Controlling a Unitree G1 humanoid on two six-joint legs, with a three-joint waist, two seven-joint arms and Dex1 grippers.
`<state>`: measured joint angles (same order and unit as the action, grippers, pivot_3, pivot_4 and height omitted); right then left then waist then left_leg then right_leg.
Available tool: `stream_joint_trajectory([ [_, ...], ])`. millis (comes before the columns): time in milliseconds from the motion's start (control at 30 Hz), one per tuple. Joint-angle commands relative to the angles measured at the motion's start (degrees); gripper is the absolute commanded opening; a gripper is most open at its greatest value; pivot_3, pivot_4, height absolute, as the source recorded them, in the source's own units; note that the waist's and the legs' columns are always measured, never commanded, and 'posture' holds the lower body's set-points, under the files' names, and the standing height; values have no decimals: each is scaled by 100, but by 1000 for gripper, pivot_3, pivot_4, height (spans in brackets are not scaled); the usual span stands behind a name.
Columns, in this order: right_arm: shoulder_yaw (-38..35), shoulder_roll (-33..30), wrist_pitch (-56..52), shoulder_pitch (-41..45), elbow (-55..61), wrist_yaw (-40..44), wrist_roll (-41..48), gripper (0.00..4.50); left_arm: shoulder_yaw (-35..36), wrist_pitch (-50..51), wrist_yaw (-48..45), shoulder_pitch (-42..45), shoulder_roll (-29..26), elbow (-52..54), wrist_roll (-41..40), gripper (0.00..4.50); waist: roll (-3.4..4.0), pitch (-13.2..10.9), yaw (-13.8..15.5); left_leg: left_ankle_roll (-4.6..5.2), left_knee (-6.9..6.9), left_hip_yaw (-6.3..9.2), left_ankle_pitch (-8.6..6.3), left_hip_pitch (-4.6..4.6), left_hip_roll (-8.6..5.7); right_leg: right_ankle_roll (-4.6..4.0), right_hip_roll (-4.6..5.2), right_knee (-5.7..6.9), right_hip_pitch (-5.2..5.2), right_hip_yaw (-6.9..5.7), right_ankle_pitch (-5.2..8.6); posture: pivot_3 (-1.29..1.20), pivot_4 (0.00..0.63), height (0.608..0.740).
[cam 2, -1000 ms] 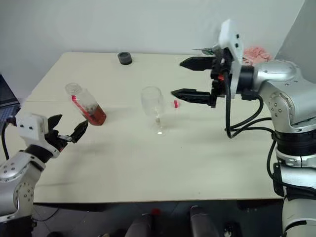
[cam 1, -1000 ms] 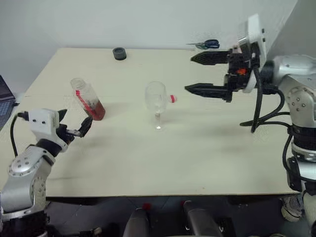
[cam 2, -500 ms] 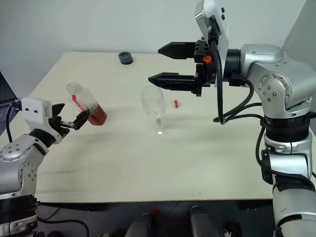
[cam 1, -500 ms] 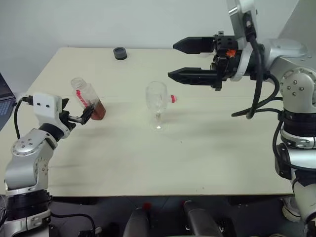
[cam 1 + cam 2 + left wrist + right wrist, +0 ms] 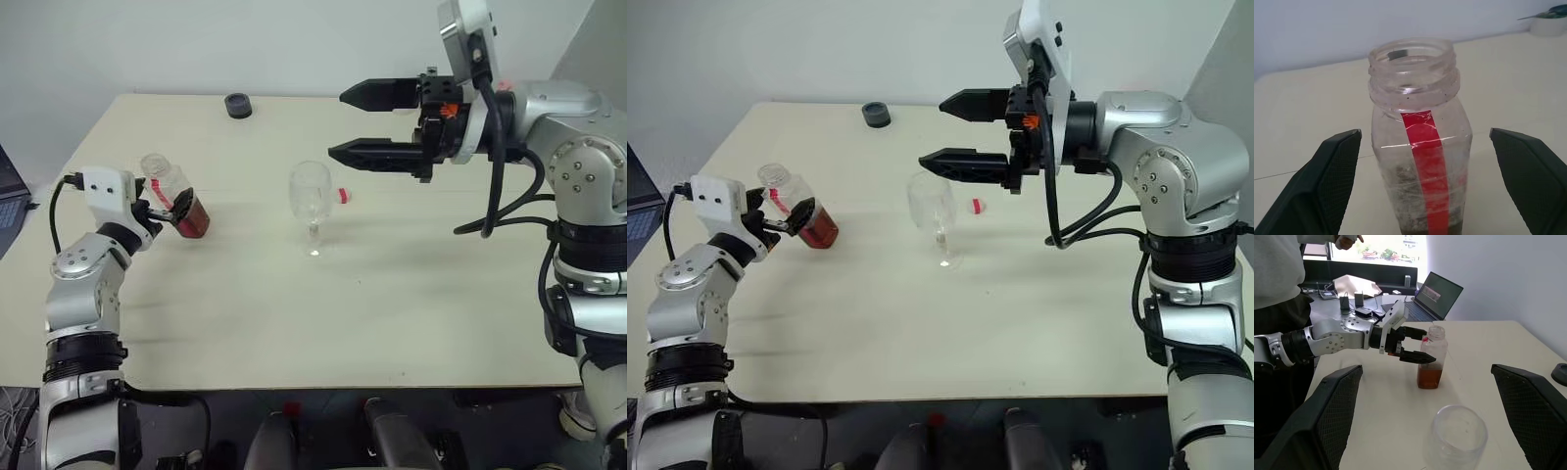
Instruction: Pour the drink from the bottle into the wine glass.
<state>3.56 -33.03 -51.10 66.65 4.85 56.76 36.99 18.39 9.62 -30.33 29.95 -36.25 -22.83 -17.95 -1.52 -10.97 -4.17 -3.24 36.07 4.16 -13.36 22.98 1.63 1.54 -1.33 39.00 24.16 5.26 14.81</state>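
- Clear plastic bottle (image 5: 174, 198) is standing uncapped between the left gripper's (image 5: 168, 212) spread fingers — not gripped.
- Right gripper (image 5: 348, 124) is hovering wide open above the wine glass (image 5: 311, 201).

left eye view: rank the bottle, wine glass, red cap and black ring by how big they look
1. wine glass and bottle: they look about alike, so no ranking between them
2. black ring, at the table's far edge, so it may look smaller than it is
3. red cap, smallest
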Motion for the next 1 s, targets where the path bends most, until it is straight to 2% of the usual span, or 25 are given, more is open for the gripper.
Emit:
stream_joint_trajectory([
  [33,-61,-52,3,114,211,-98,-38,4484,109,-541,-164,267,16,-346,-29,4500,0,0,1,0,0,0,0,0,0,0,0,0,0,0,0,0,150,740],
  [300,-27,-18,6,49,288,-243,-85,4484,68,-1433,-120,814,194,-1403,112,4500,0,0,10,0,1,4,0,1,-2,0,2,1,-1,-7,0,0,150,740],
  [800,31,-1,50,-74,414,-267,-231,4484,54,-1882,37,1195,293,-1998,159,4500,0,0,16,0,2,14,0,4,-3,0,3,4,-1,-16,-1,0,150,740],
  [1000,27,1,33,-85,430,-280,-241,4500,39,-1753,219,1152,388,-2064,185,2664,0,0,19,0,1,17,0,5,-3,0,3,4,-1,-20,-1,0,150,740],
])
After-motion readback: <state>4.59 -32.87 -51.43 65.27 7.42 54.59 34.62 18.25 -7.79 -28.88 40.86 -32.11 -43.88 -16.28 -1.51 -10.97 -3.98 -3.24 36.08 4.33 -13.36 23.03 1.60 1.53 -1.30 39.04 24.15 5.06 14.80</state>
